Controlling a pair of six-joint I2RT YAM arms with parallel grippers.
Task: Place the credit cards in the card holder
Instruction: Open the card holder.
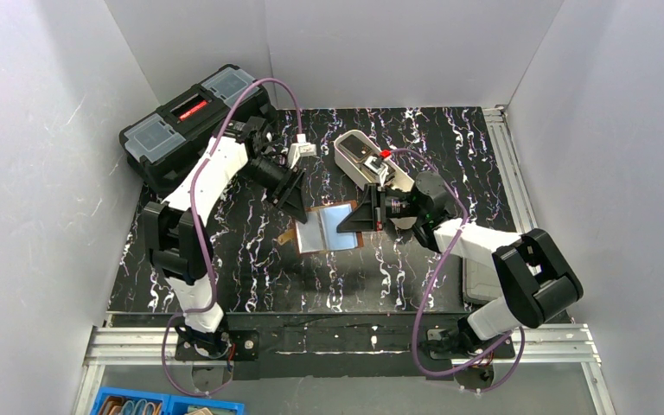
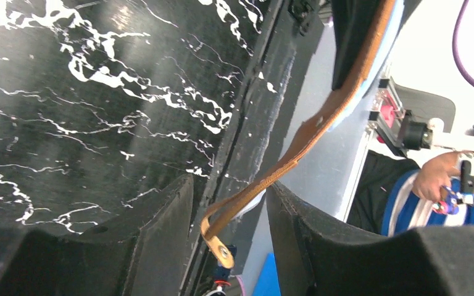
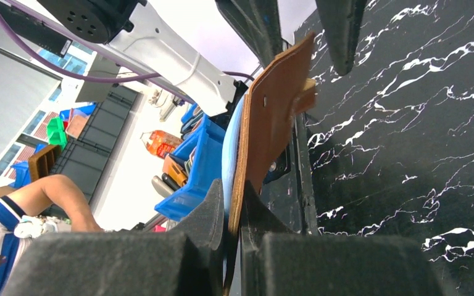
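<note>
We record the right gripper (image 3: 233, 198) pinching one edge of the opened card holder (image 1: 328, 228), while the left gripper (image 2: 229, 192) stands spread, the holder's strap (image 2: 308, 132) between its fingers.

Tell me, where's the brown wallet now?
Top view: the wallet is open at centre, between the left gripper and the right gripper, which pinches its edge.
</note>
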